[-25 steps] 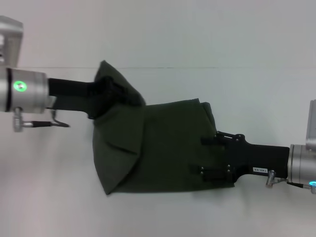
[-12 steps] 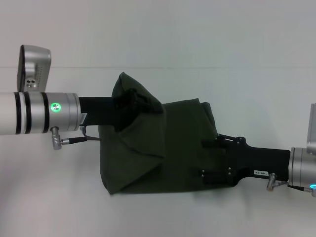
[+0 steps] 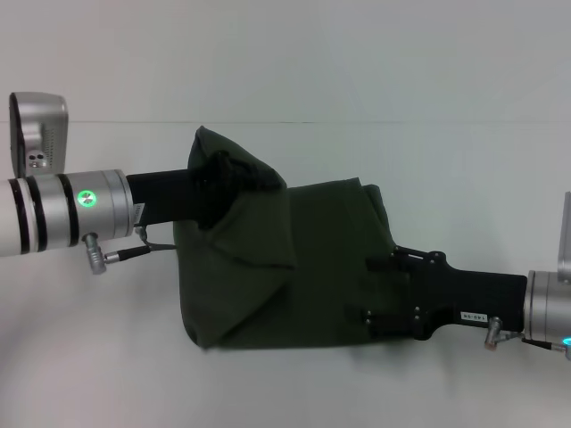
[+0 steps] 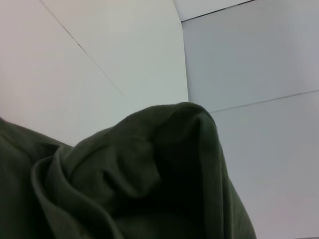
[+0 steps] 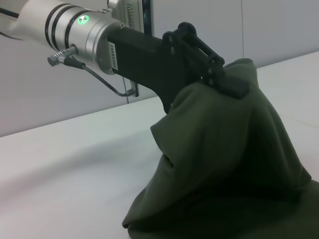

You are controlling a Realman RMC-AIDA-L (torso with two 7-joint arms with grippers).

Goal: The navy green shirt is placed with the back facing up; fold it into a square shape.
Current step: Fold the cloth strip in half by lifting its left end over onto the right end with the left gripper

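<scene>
Left gripper backs its lifted shirt end outward.
Its fingers pinch the navy green shirt, reversing the fold; right gripper hovers over the opposite end, fingers spread.

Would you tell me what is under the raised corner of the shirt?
The left gripper holds the navy green shirt up there, above the white table. One of its fingertips is covered by cloth.

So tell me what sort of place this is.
Probably a lab or robot test bench: a bare white table, plain white wall panels behind, and only the navy green shirt between the left claw and right claw.
</scene>
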